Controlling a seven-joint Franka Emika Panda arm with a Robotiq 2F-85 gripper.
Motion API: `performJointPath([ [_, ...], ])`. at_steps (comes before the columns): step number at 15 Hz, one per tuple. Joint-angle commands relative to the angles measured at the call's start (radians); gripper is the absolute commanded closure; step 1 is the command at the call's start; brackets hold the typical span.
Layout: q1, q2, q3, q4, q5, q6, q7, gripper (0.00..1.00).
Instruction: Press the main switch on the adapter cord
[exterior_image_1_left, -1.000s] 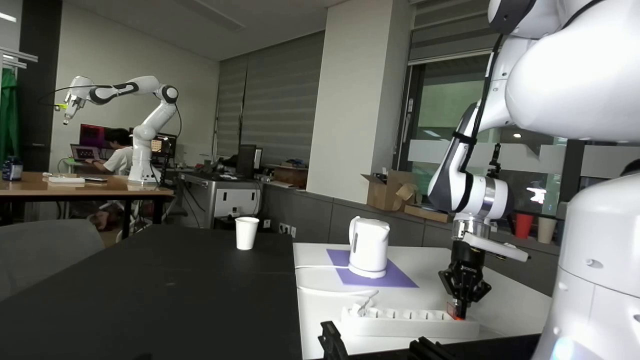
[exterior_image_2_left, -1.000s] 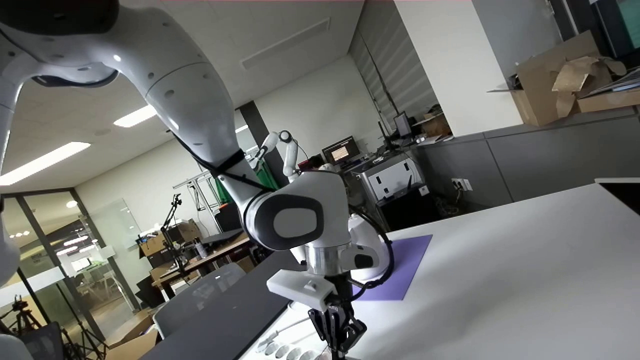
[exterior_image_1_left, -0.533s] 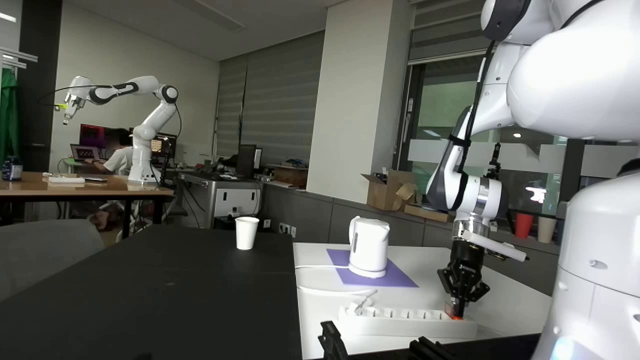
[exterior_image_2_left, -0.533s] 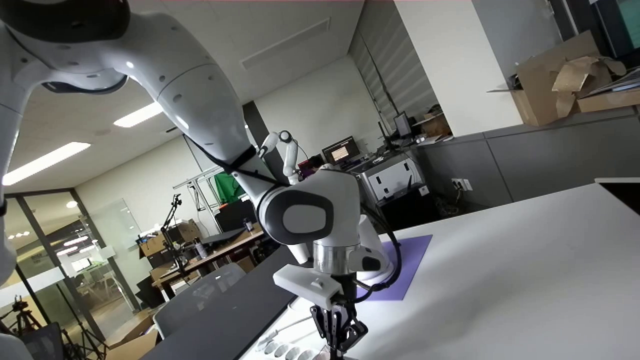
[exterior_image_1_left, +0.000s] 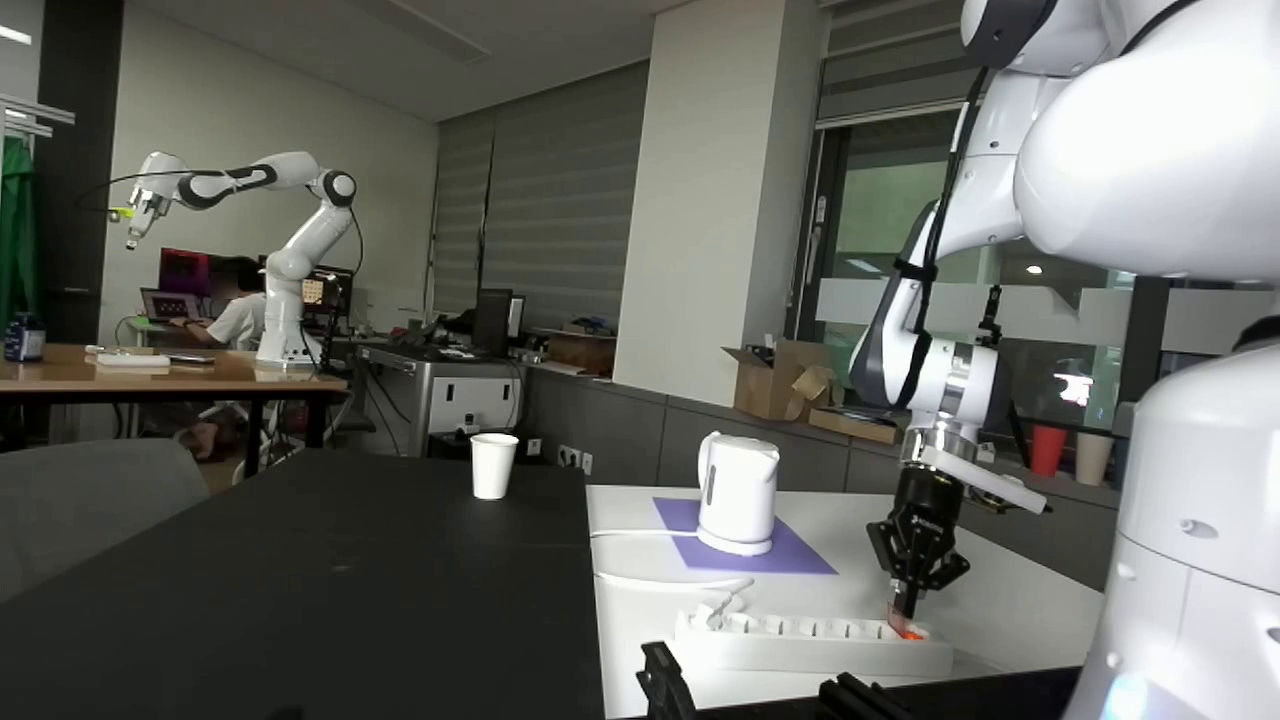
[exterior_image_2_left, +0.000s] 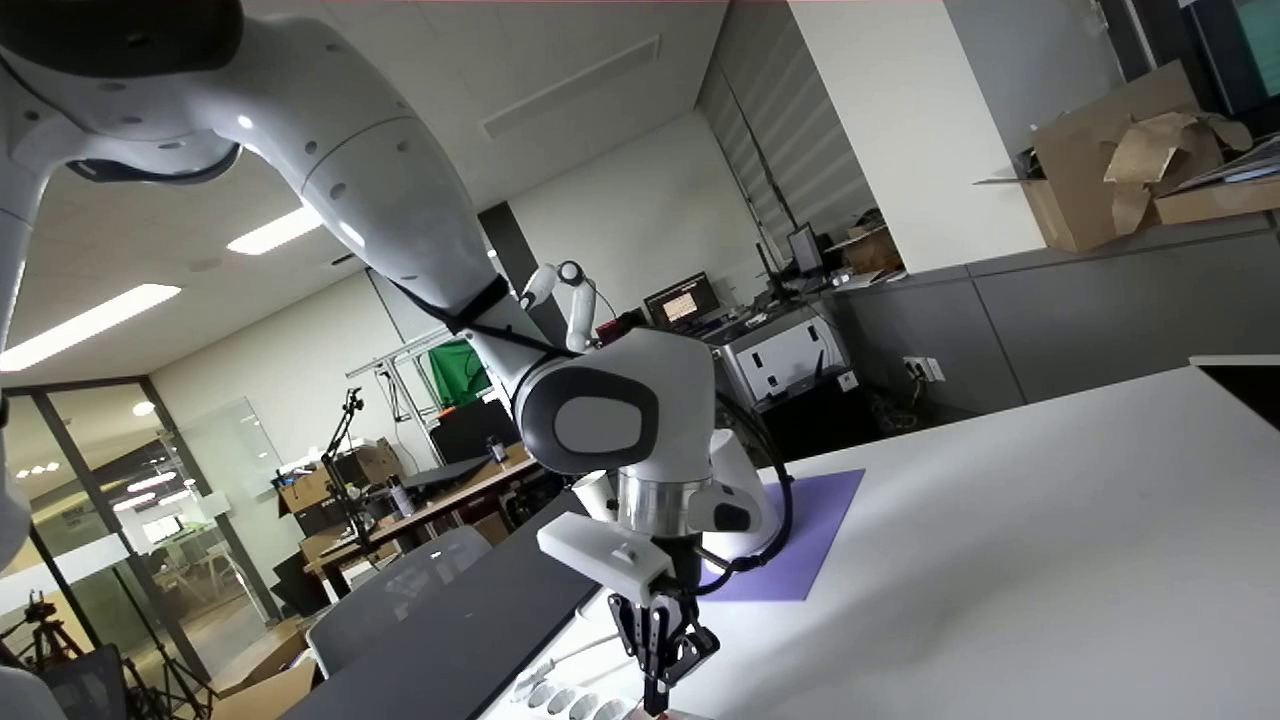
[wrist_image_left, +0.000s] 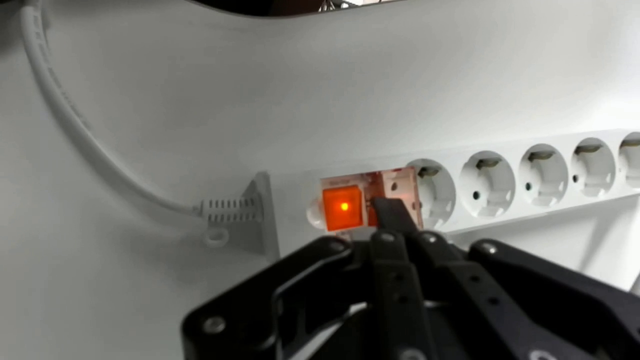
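The adapter cord is a long white power strip (exterior_image_1_left: 820, 655) on the white table; its sockets show in an exterior view (exterior_image_2_left: 573, 702) and in the wrist view (wrist_image_left: 295, 240). The main switch (wrist_image_left: 343, 209) glows orange at the strip's end, also visible in an exterior view (exterior_image_1_left: 912, 634). A clear reddish flap (wrist_image_left: 402, 187) stands beside it. My gripper (exterior_image_1_left: 905, 608) is shut and empty. In the wrist view its joined fingertips (wrist_image_left: 395, 212) lie beside the switch, in front of the flap. In an exterior view the tips (exterior_image_2_left: 655, 700) are just above the strip; contact cannot be told.
A white kettle (exterior_image_1_left: 738, 495) stands on a purple mat (exterior_image_1_left: 805, 560) behind the strip. A plug (exterior_image_1_left: 718, 615) sits in the far socket. A white cup (exterior_image_1_left: 493, 466) stands on the black table (exterior_image_1_left: 330, 580). A thick white cable (wrist_image_left: 95, 145) leaves the switch end.
My gripper has lifted slightly off the switch and shifted a little toward the sockets. More of the glowing switch shows now. The strip has slid slightly toward its plugged end. The gripper stays shut.
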Motion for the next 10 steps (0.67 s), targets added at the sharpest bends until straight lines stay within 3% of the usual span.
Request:
performJointPath([
  [1, 0.042, -0.098, -0.040, -0.053, 0.017, -0.023, 0.010, 1.00],
  [4, 0.097, -0.180, -0.089, -0.115, -0.020, 0.014, 0.038, 1.00],
  [5, 0.117, -0.207, -0.105, -0.146, -0.025, 0.056, 0.053, 0.74],
  [6, 0.137, -0.228, -0.121, -0.173, -0.036, 0.091, 0.058, 0.74],
  [10, 0.179, -0.313, -0.153, -0.293, -0.043, 0.247, 0.067, 0.46],
])
